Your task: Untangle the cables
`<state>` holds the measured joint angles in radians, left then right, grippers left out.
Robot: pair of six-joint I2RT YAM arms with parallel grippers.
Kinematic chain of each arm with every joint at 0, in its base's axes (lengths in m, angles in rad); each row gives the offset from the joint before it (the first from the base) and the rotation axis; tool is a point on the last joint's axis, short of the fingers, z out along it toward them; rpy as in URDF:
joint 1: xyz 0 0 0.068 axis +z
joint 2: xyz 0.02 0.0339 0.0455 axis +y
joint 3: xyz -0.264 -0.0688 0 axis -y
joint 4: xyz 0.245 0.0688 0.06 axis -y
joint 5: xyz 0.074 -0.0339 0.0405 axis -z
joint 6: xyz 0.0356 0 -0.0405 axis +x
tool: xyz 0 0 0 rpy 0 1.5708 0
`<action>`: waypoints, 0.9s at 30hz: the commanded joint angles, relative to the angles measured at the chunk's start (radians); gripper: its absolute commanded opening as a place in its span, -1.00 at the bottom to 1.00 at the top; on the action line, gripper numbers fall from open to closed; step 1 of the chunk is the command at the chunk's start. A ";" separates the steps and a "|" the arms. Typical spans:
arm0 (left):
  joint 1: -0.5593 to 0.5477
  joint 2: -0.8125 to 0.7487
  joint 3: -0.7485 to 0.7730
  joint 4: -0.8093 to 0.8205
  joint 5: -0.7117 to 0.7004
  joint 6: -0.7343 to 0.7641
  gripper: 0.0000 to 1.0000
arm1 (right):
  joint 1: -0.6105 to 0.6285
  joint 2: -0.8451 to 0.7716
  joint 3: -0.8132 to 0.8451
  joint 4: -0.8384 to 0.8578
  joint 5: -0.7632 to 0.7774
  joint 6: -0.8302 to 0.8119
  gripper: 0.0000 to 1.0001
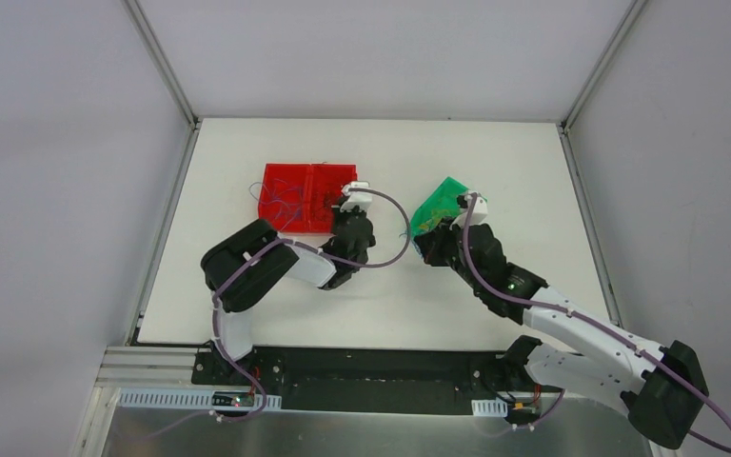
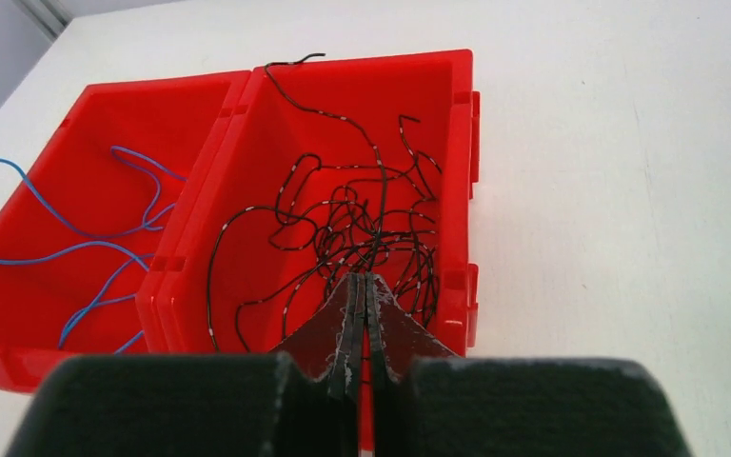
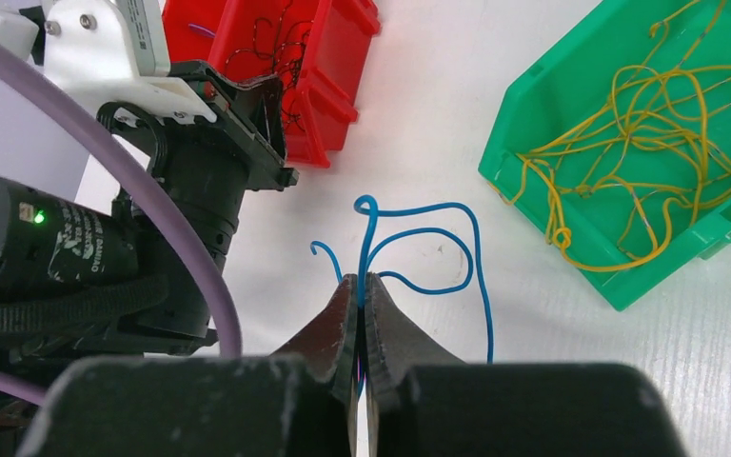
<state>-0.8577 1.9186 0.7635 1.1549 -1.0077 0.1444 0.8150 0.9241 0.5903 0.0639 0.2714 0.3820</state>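
Where the R gripper (image 3: 363,278) hangs well above the white table (image 3: 438,114), nearer the arm bases than its partner, its jaws are clenched on a blue cable (image 3: 365,204). That cable leaves the tips pointing away fr the wrist and curls into a small loop just beyond. It then arcs to the R and doubles back toward the camera, so its long axis runs near-to-far. A short hooked end sticks out on the L side of the fingers. It hangs over bare table btwn the red and green bins, inside neither.

Next out, the L gripper (image 2: 363,278) is over the R-hand red bin (image 2: 464,143), jaws pressed tight tog w/ the tips above the black tangle (image 2: 343,233). One black strand (image 2: 383,190) comes out at the tips & looks nipped there. It runs almost straight away toward the bin's far wall, then bends L, and its hooked end pokes over the far rim. The rest of the tangle sits as a loose knot in the near & middle part of that bin, w/ no single direction.

Touching that bin on its L, a 2nd red bin (image 2: 105,105) holds blue cables (image 2: 76,248): long loose curves lying mostly across it, w/ two runs spilling past its L wall.

Off to the R, well apart fr the red pair, the green bin (image 3: 619,290) holds yellow cables (image 3: 647,124) in a loose heap.
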 commanded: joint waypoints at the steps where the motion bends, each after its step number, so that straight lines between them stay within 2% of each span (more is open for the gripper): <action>1: 0.012 -0.105 0.087 -0.457 0.011 -0.297 -1.00 | -0.003 -0.042 -0.006 0.034 -0.006 0.012 -1.00; 3: 0.021 -0.119 0.132 -0.652 0.061 -0.449 -1.00 | -0.003 -0.047 -0.008 0.034 -0.006 0.013 -1.00; 4: 0.023 -0.125 0.137 -0.697 0.086 -0.502 -1.00 | -0.003 -0.048 -0.008 0.034 -0.007 0.014 -1.00; 7: 0.025 -0.128 0.114 -0.718 0.142 -0.589 -1.00 | -0.005 -0.060 -0.013 0.034 -0.008 0.015 -1.00; 11: 0.034 -0.098 0.154 -0.806 0.175 -0.625 -1.00 | -0.006 -0.068 -0.015 0.034 -0.007 0.015 -1.00; 16: 0.121 -0.111 0.191 -0.946 0.371 -0.760 -1.00 | -0.006 -0.062 -0.014 0.034 -0.011 0.015 -1.00; 23: 0.268 -0.081 0.310 -1.128 0.663 -0.799 -1.00 | -0.006 -0.048 -0.010 0.034 -0.012 0.013 -1.00; 27: 0.310 -0.043 0.382 -1.189 0.737 -0.765 -0.99 | -0.006 -0.040 -0.009 0.034 -0.010 0.012 -1.00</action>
<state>-0.5785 1.8454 1.0672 0.0933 -0.4225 -0.6159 0.8135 0.8791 0.5739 0.0643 0.2703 0.3851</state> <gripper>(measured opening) 0.008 0.012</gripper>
